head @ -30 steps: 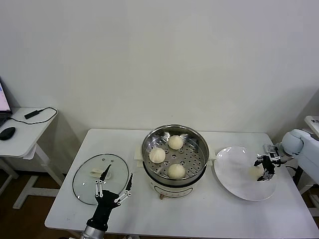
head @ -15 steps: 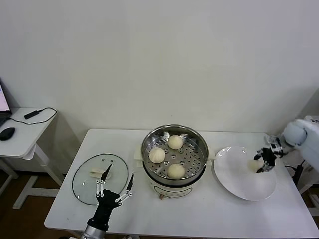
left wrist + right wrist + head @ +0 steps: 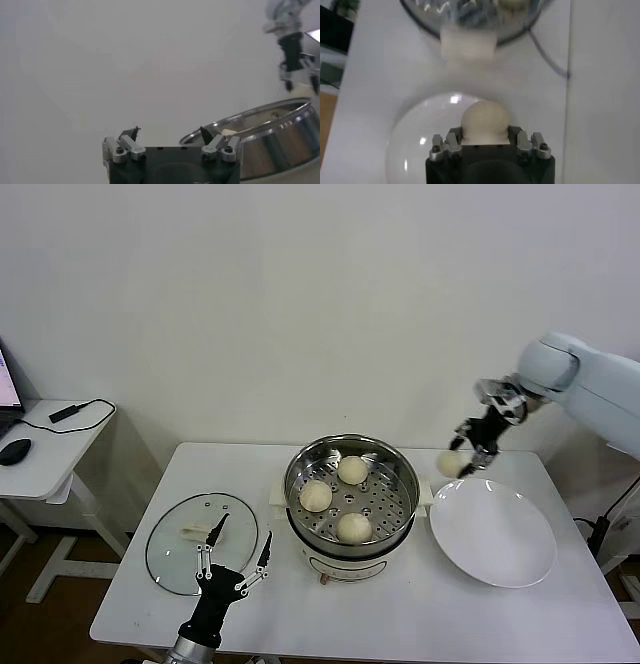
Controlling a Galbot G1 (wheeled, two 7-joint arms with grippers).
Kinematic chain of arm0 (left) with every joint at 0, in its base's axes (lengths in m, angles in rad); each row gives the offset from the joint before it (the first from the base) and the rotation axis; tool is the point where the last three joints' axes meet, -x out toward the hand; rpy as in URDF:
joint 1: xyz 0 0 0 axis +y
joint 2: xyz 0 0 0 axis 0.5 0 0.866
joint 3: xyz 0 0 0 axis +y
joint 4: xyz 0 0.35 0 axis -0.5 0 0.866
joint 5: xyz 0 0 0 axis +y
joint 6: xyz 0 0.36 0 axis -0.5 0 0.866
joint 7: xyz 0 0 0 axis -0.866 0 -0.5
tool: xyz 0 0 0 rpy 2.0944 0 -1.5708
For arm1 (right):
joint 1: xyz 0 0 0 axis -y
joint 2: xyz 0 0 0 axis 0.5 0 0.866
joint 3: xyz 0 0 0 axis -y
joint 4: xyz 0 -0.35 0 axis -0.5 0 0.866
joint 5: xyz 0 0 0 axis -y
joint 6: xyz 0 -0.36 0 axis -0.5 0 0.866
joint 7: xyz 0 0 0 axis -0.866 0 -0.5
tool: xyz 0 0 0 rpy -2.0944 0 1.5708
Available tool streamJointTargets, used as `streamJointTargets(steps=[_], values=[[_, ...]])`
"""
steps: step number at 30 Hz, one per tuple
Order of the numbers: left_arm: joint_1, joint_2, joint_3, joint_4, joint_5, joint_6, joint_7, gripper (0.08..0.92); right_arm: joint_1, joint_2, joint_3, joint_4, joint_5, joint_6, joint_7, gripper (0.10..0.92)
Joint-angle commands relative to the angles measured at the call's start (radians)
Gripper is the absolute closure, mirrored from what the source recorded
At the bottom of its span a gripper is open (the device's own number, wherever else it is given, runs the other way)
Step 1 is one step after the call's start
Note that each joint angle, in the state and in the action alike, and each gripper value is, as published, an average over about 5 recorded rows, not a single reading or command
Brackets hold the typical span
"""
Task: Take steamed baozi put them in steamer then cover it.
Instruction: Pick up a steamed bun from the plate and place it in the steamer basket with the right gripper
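Note:
My right gripper (image 3: 460, 460) is shut on a cream-white baozi (image 3: 452, 464) and holds it in the air between the white plate (image 3: 492, 532) and the steamer (image 3: 351, 484), above the plate's far left rim. The bun fills the fingers in the right wrist view (image 3: 485, 121). Three baozi lie in the steel steamer basket: one at the back (image 3: 352, 470), one on the left (image 3: 315, 496), one in front (image 3: 353, 528). The glass cover (image 3: 201, 542) with its white handle lies flat on the table at the left. My left gripper (image 3: 236, 558) is open and empty over the cover's near edge.
The white table (image 3: 400, 614) carries everything. The white plate at the right holds nothing. A small side desk (image 3: 40, 446) with a mouse and a cable stands at the far left. A white wall is behind the table.
My right gripper has lifted the baozi off the plate and carried it up and left toward the steamer. The left arm has stayed in place.

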Motion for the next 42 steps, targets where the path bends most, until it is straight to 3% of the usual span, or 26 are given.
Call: streamJointTargets(steps=[1, 23, 42], values=[[-0.002, -0.003, 0.0, -0.002, 0.0, -0.003, -0.002, 0.177, 0.163, 0.15, -0.168, 0.165, 0.18, -0.086, 0.073, 0.405], [-0.002, -0.005, -0.015, -0.005, -0.004, -0.002, -0.008, 0.177, -0.046, 0.221, -0.157, 0.002, 0.014, -0.09, 0.129, 0.402], [-0.001, -0.008, -0.01, -0.004, -0.004, -0.003, -0.011, 0.177, -0.064, 0.236, -0.149, -0.018, -0.038, -0.087, 0.075, 0.361]])
